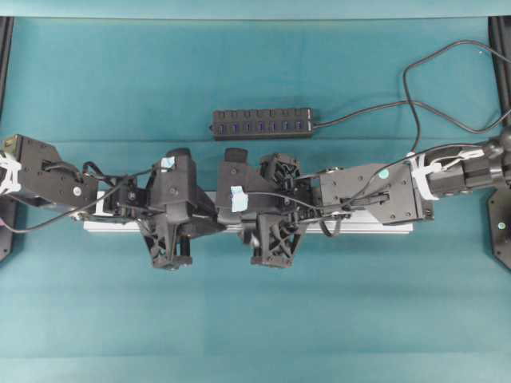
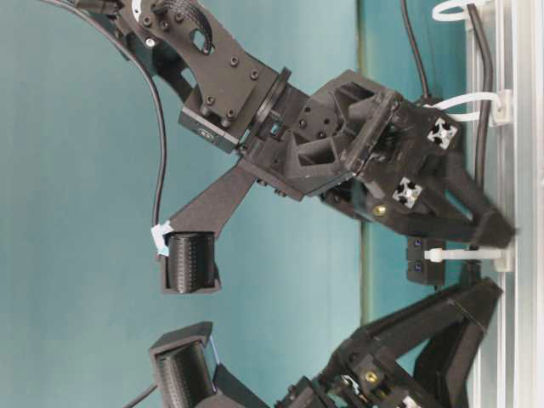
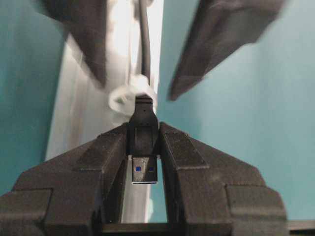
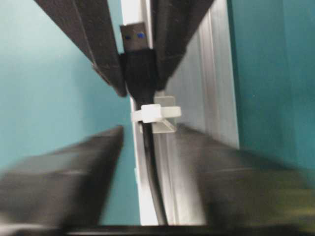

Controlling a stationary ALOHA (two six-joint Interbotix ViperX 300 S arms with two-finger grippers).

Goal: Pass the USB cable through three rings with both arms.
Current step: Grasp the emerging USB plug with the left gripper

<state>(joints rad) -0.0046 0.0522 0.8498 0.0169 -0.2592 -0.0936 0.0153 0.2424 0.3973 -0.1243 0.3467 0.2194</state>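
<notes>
My left gripper point(image 3: 143, 132) is shut on the black plug of the USB cable point(image 3: 144, 169), metal end toward the camera. The cable point(image 4: 150, 162) runs back from the plug through a white ring point(image 4: 155, 114) on the rail's edge. It then passes between the blurred, spread fingers of my right gripper point(image 4: 147, 132), which is open and does not touch it. The two grippers face each other across that ring point(image 2: 463, 253). Two more rings point(image 2: 480, 104) point(image 2: 450, 10) stand further along the rail, with the cable point(image 2: 483, 68) running by them.
The silver rail point(image 1: 383, 228) lies across the teal table under both arms. A black multi-port hub point(image 1: 262, 123) sits behind it, its cable trailing off to the right. Dark frame posts point(image 1: 501, 48) stand at the table's left and right edges.
</notes>
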